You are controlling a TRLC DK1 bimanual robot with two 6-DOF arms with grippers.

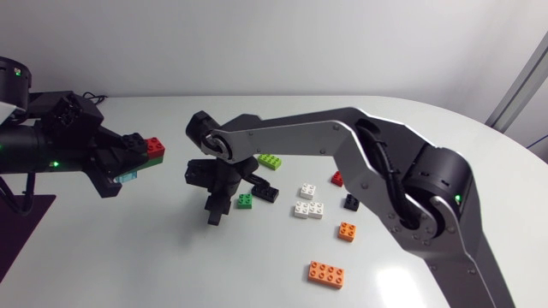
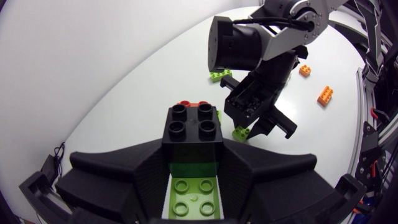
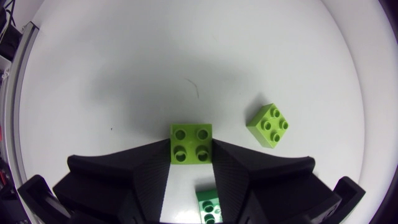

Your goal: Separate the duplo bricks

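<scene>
My left gripper [image 1: 144,156] hovers over the table's left side, shut on a small stack of bricks. In the left wrist view [image 2: 193,152] the stack shows a black brick [image 2: 191,124] on top, a green one [image 2: 194,199] under it and a red brick [image 2: 193,104] at the far end. The red brick [image 1: 155,146] also sticks out past the fingers in the head view. My right arm reaches across to mid-table. Its gripper [image 1: 216,212] points down, and its fingers [image 3: 191,146] press a lime green brick [image 3: 191,143] from both sides, low over the table.
Loose bricks lie right of my right gripper: green [image 1: 245,201], black [image 1: 265,192], lime [image 1: 271,160], three white [image 1: 308,201], red [image 1: 336,179], dark [image 1: 351,202] and two orange [image 1: 326,273]. Another lime brick [image 3: 269,124] lies beside the right fingers.
</scene>
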